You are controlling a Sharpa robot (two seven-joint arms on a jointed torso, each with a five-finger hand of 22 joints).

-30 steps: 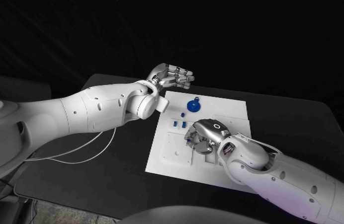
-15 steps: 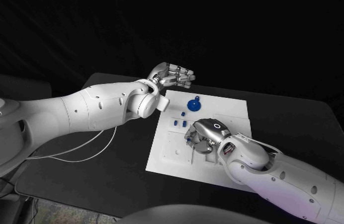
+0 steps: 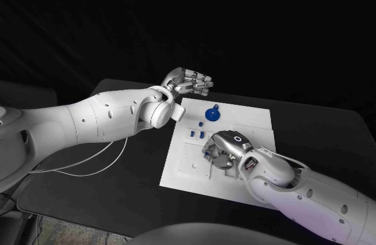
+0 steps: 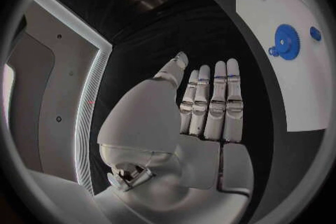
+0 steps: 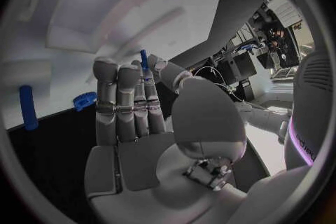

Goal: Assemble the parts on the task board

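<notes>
Matte black table (image 3: 117, 185) | flat white task board (image 3: 184, 169) | round toothed blue gear (image 3: 211, 114)

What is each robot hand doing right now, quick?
Left robot hand: open, holding nothing.
Right robot hand: pinching a small blue part.

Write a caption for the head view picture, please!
Right silver hand pinches small blue peg over white task board; left hand waits.

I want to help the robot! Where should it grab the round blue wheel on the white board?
Probably by its rim, coming straight down from above. The blue wheel lies flat on the white board, so the toothed round edge is what fingers can pinch. The left hand, holding nothing, is nearest.
</notes>
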